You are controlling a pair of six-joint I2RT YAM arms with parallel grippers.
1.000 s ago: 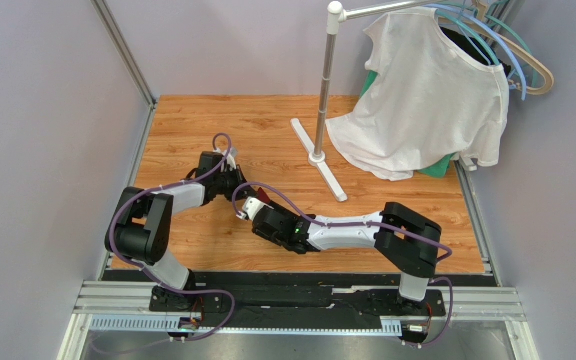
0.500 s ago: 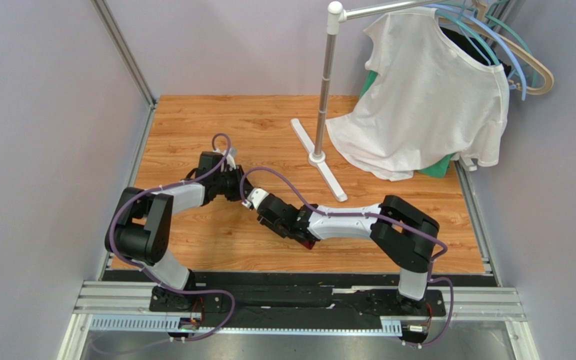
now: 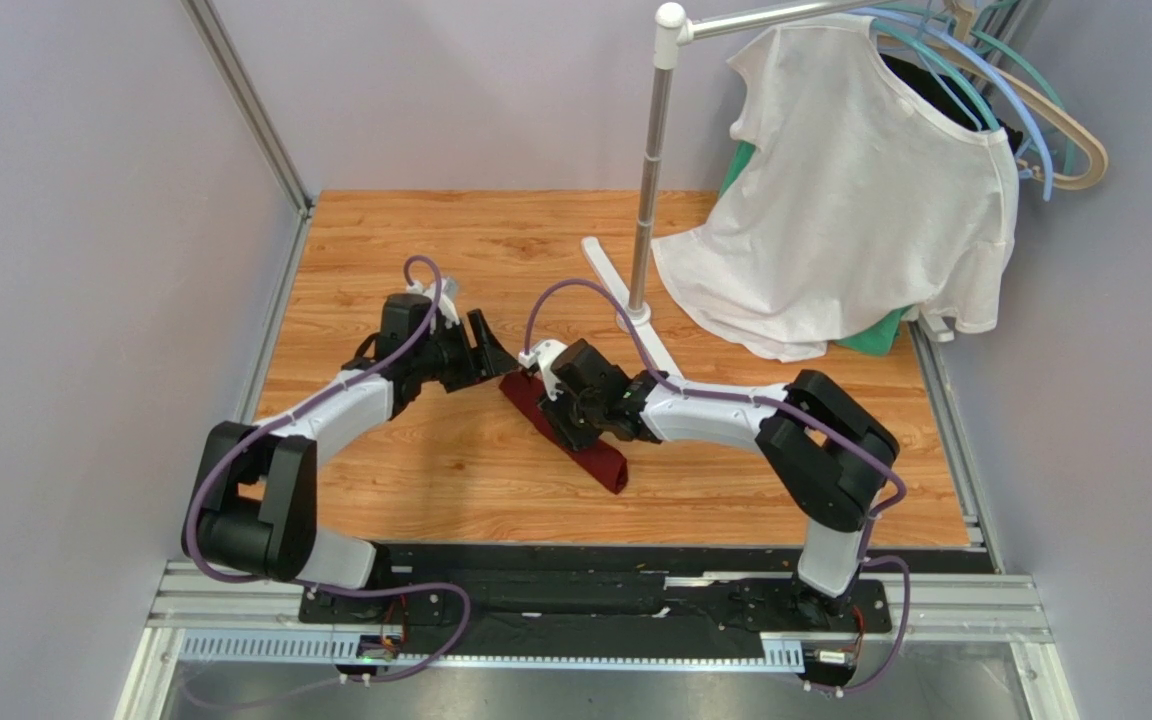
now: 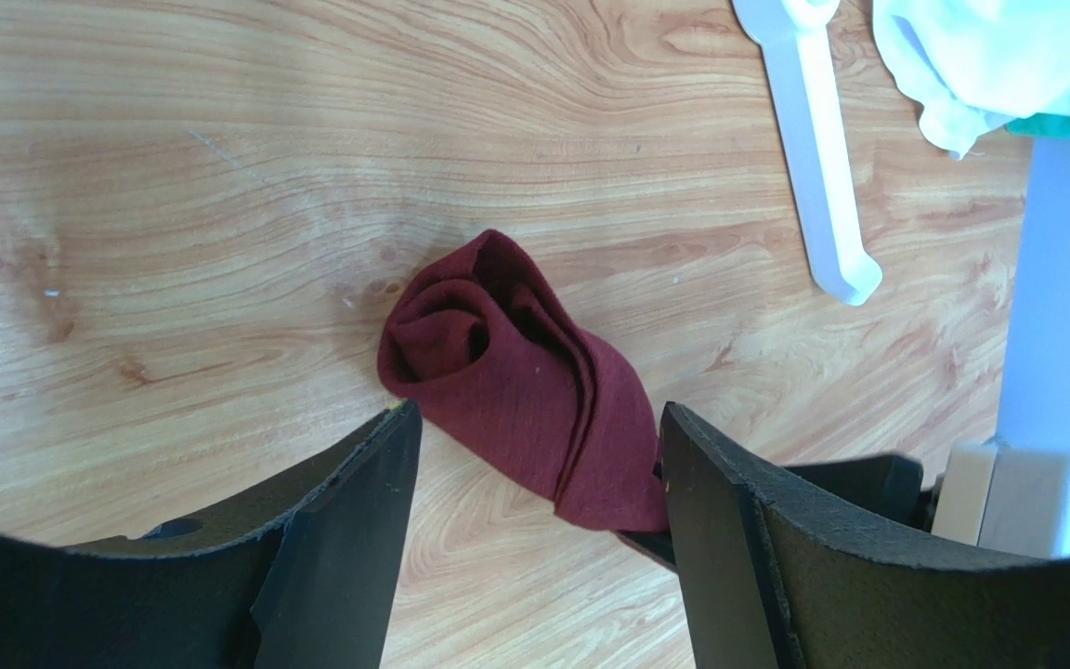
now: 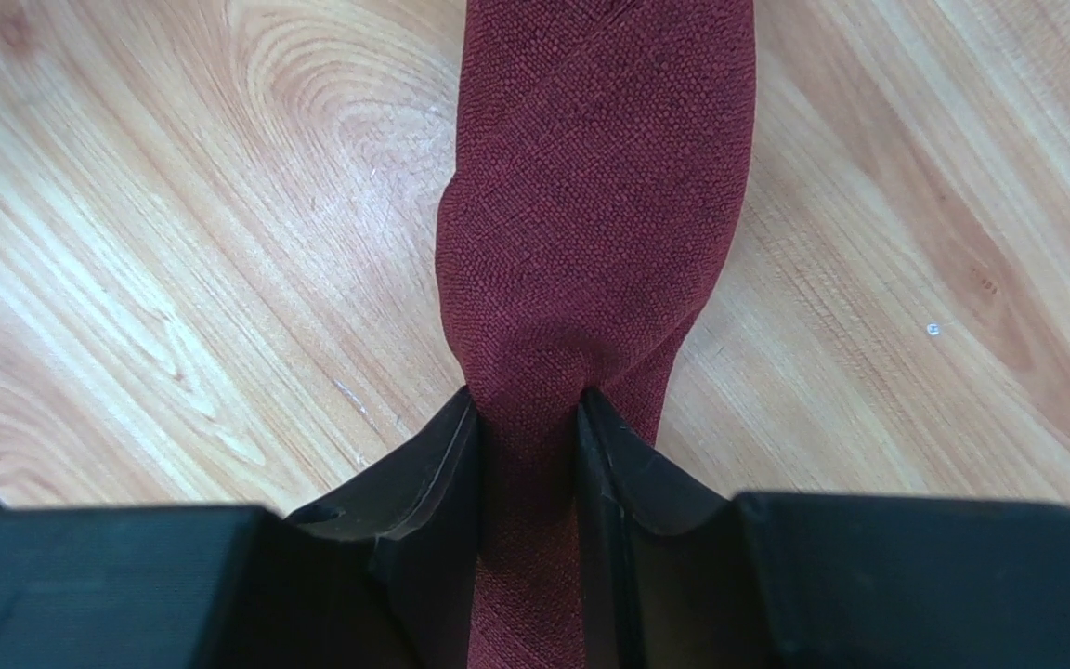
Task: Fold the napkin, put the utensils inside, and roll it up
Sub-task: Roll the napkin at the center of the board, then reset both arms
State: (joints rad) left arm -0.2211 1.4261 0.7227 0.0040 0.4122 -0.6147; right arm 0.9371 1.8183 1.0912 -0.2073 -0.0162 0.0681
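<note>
I see the napkin (image 3: 606, 467) as a plain, dark maroon cloth gathered into a long, narrow bundle. It lies slantwise on the table (image 3: 387, 240), left of the stand (image 3: 636, 317) and on its near side. One end points toward the left gripper, and the other trails away from it toward the arm bases. In the left wrist view, the end nearer the left gripper is a loose whorl of curled layers, thicker than the rest of the napkin (image 4: 520, 383). The right wrist view shows the fine weave, and the napkin (image 5: 597, 181) narrows to a waist where it is pinched.

The left arm (image 3: 342, 408) reaches forward and bends toward the stand. The left gripper (image 3: 492, 348) is low over the table on the far side of the napkin from the stand. Its fingers (image 4: 345, 530) stand wide apart and hold nothing. The whorled end lies between them in my wrist view. I cannot tell whether the right finger touches the cloth.

The right arm (image 3: 717, 408) has its elbow out on the near side of the stand. Its forearm stretches across to the napkin's middle. The right gripper (image 5: 527, 397) is closed narrow there, with its fingers (image 5: 415, 502) squeezing the cloth between them.
</note>
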